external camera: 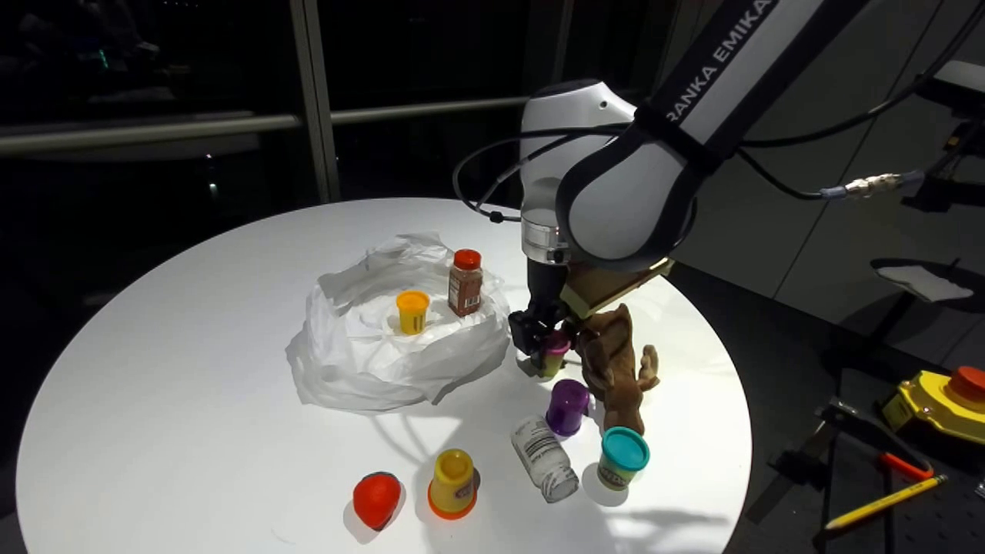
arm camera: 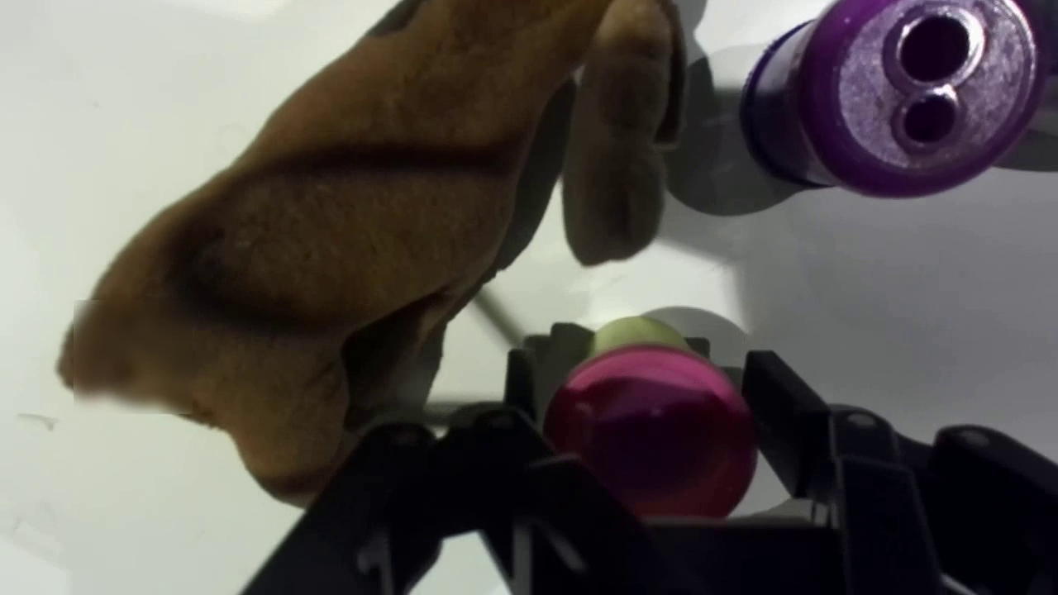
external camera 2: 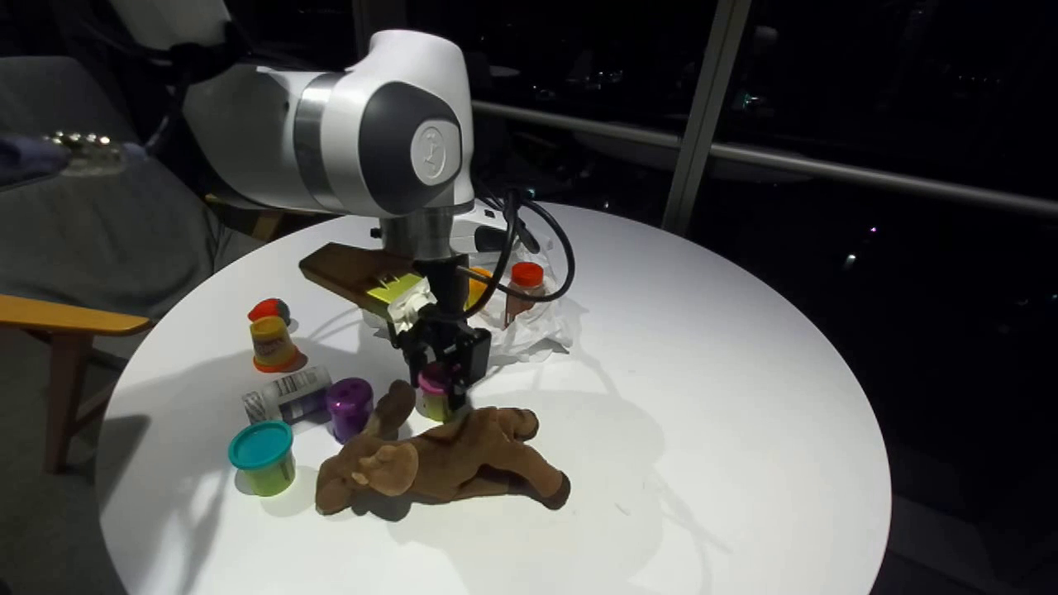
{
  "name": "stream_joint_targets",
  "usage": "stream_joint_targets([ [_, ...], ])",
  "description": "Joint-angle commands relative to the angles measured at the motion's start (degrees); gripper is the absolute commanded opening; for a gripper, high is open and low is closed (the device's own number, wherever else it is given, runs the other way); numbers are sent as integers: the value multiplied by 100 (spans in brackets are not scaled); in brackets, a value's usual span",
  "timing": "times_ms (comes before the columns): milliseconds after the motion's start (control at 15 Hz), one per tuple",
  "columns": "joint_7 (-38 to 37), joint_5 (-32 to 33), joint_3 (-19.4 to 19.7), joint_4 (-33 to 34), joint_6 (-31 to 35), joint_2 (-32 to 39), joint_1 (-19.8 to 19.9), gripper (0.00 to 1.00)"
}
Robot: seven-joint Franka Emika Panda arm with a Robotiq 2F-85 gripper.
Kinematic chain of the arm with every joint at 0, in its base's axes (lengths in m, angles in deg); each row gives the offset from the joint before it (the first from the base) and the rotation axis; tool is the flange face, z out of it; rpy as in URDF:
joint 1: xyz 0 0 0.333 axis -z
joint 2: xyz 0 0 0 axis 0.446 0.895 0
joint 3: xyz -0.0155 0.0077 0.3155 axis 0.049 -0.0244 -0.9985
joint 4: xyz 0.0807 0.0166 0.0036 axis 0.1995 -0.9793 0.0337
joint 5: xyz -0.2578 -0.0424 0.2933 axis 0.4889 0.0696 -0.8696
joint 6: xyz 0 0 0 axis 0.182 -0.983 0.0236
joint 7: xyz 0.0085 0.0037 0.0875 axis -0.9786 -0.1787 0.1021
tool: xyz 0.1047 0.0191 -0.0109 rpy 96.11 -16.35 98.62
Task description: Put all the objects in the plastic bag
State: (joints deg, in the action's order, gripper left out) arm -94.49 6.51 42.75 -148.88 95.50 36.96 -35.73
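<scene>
My gripper (arm camera: 638,372) is open around a pink-lidded, yellow-green tub (arm camera: 649,430) by the plush moose. A narrow gap shows left of the lid; contact on the right cannot be told. The white plastic bag (external camera: 369,369) lies opened out, holding an orange-lidded yellow tub (external camera: 412,315) and a red-capped spice bottle (external camera: 465,288). Outside it are a purple sharpener (external camera: 568,408), a white bottle (external camera: 542,454) on its side, a teal-lidded tub (external camera: 622,462), an upside-down yellow tub (external camera: 452,481), a red toy strawberry (external camera: 376,498) and a brown plush moose (external camera 2: 463,459).
The moose lies close beside the gripper in the wrist view (arm camera: 347,215), with the sharpener on its other side. The white round table (external camera 2: 727,397) carries everything. A wooden block (external camera 2: 355,268) is attached at my wrist. Windows stand behind.
</scene>
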Motion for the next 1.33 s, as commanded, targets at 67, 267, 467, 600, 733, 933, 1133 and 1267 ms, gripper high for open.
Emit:
stream_joint_targets([
  [67,-52,-35,147,-8,-245,-369,-159,28],
  [267,-362,181,306,129,-396,-642,-458,27],
  [467,-496,235,223,611,-534,-598,-602,27],
  [600,-555,239,170,1020,-630,-368,-667,27],
  [733,-666,310,200,1380,-546,-85,-762,27],
  [933,-733,447,293,1855,-469,380,-854,27],
  [1133,-672,460,345,2266,-487,819,-830,27],
  [1267,-622,370,353,2519,-509,1074,-782,27],
])
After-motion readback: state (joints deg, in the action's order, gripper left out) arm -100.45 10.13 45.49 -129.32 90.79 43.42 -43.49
